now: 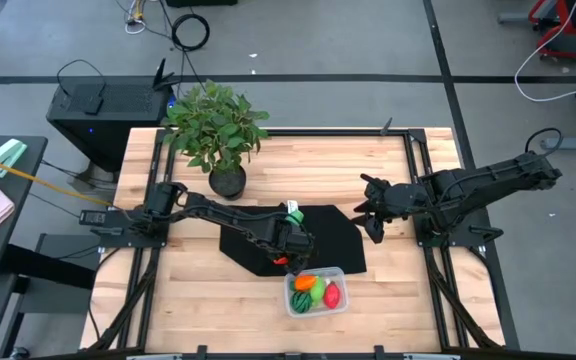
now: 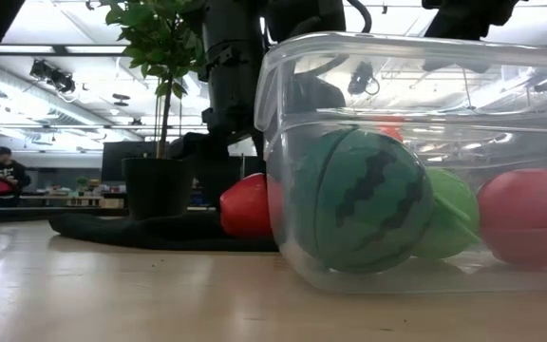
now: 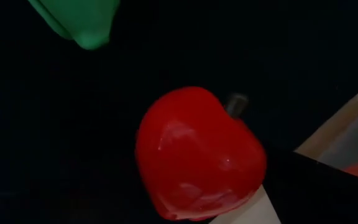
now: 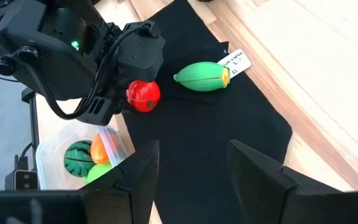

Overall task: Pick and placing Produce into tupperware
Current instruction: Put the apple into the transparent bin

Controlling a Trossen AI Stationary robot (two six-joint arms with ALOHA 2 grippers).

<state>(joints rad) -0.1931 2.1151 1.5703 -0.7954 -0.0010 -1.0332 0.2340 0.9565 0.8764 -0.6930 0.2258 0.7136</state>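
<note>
A red toy apple (image 3: 197, 155) with a short stem lies on the black mat (image 1: 338, 240), right beside the clear tupperware (image 1: 315, 290). My left gripper (image 1: 290, 248) hovers right at the apple (image 4: 143, 95). A green corn-like toy (image 4: 201, 76) with a white tag lies farther off on the mat. Inside the tub rest a striped dark green melon (image 2: 359, 199), an orange piece (image 1: 305, 283), a light green piece (image 2: 454, 214) and a red piece (image 2: 530, 214). My right gripper (image 1: 373, 222) waits open above the mat's right edge.
A leafy potted plant (image 1: 216, 125) stands on the far left part of the table, behind the left arm. The tub sits close to the table's near edge. Bare wood (image 1: 198, 300) stretches left of the tub, and more lies to the right of the mat.
</note>
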